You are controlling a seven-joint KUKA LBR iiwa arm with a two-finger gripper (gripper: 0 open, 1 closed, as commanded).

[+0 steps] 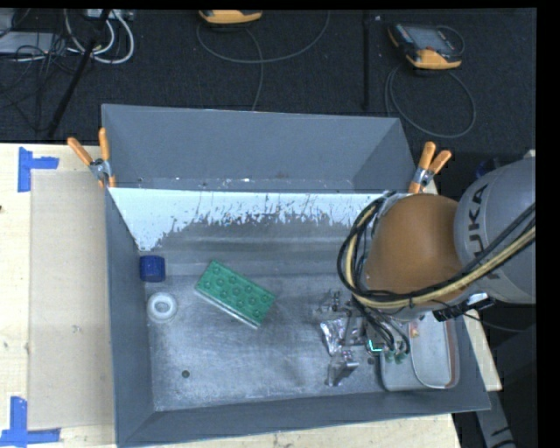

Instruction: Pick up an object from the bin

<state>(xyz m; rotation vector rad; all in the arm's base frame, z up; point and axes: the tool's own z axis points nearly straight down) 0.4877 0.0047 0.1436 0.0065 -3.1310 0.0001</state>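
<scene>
On the dark floor (175, 74) along the top of the frame lie thin black cables (262, 63), white cables (114, 39) at upper left, and two orange-and-black devices (426, 44) (230, 14).

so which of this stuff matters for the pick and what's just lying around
For the job: gripper, bin, and its pickable pieces: green studded brick, small blue piece, white ring.
Lying about: orange-and-black gadget and cables on the floor behind the bin.

Gripper (339, 357) low over the floor of the grey bin (245, 149), right of centre; 1 green studded block (234, 294) lies left of it, apart; 1 blue cap (152, 268) and 1 white ring (162, 306) near the left wall.
</scene>
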